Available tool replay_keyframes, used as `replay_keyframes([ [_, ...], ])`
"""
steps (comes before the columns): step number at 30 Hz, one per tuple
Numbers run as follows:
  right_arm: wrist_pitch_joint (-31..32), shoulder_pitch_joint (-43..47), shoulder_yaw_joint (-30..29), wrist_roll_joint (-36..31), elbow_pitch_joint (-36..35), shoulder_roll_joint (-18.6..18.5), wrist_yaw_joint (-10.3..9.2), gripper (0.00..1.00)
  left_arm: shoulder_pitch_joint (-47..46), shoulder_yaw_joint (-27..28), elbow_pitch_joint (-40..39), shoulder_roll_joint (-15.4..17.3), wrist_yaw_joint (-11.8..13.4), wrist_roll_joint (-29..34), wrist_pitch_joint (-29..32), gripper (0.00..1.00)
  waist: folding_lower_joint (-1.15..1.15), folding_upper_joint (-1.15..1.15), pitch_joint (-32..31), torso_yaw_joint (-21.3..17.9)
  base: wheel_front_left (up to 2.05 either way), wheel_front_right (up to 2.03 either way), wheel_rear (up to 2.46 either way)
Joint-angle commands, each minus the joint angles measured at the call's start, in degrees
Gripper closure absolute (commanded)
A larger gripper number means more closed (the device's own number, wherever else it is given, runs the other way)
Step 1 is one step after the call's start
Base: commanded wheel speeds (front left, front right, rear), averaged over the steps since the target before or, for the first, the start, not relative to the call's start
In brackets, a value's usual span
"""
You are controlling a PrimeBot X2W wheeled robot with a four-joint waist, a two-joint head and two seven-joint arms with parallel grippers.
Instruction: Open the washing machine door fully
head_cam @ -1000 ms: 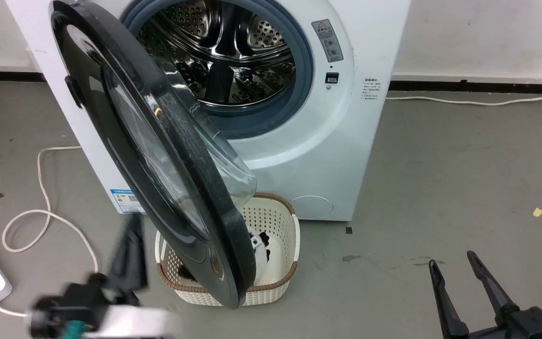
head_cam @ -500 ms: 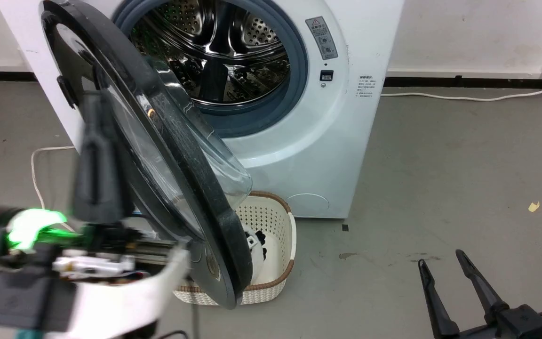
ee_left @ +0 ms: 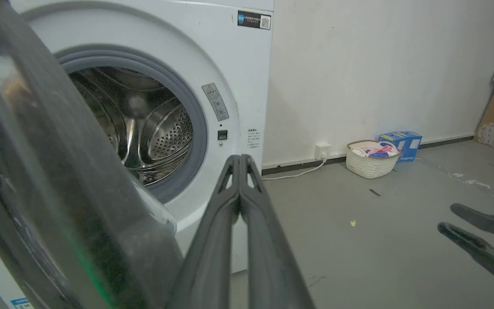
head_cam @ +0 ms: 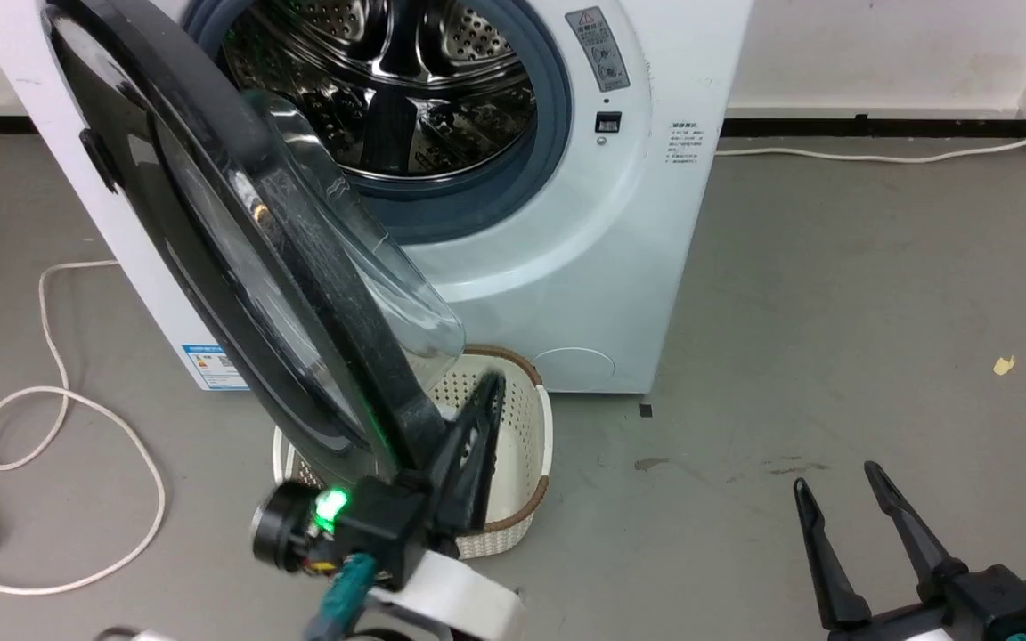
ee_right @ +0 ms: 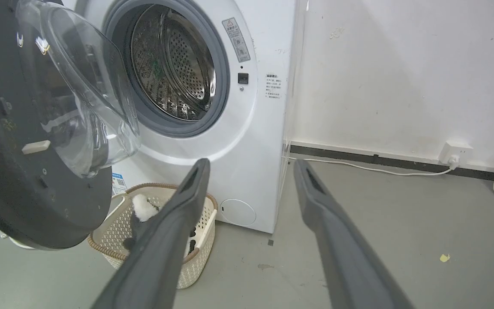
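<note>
While the washing machine door (head_cam: 210, 231) hides half the basket (head_cam: 541, 427), can't tell if the clenched left gripper (head_cam: 492, 385) touches its rim. Empty right gripper (head_cam: 836, 476) sits splayed

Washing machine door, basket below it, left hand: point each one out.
washing machine door (head_cam: 321, 294), head view, on its black rim.
basket (head_cam: 549, 436), head view, on its right rim.
left hand (ee_left: 240, 161), left wrist view, between its shut fingertips.
</note>
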Motion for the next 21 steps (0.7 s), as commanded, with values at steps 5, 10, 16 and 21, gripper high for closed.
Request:
replay_keyframes([
  [5,-0.3,-1.2,0.1,0.8,0.4,0.3,0.05,0.0,1.0,-0.8,8.3,0.1,1.1,-1.2,1.8,1.0,0.0,0.0,0.9,-0.4,0.0,0.0,0.0],
  [10,-0.3,-1.3,0.3,0.7,0.5,0.3,0.05,0.0,1.0,0.9,13.7,0.3,2.3,-2.1,1.1,1.0,0.0,0.0,1.3,-0.3,0.0,0.0,0.0],
  [16,-0.3,-0.9,-0.1,0.7,0.7,0.3,0.05,0.0,1.7,1.6,16.7,1.2,2.2,-3.1,-0.5,1.0,0.0,0.0,0.8,2.4,0.0,0.0,0.0],
  [21,-0.3,0.0,-1.0,0.9,1.0,0.3,0.05,0.0,2.7,1.4,17.0,1.5,2.6,-3.3,-0.8,1.0,0.0,0.0,-0.4,7.5,0.0,0.0,0.0],
])
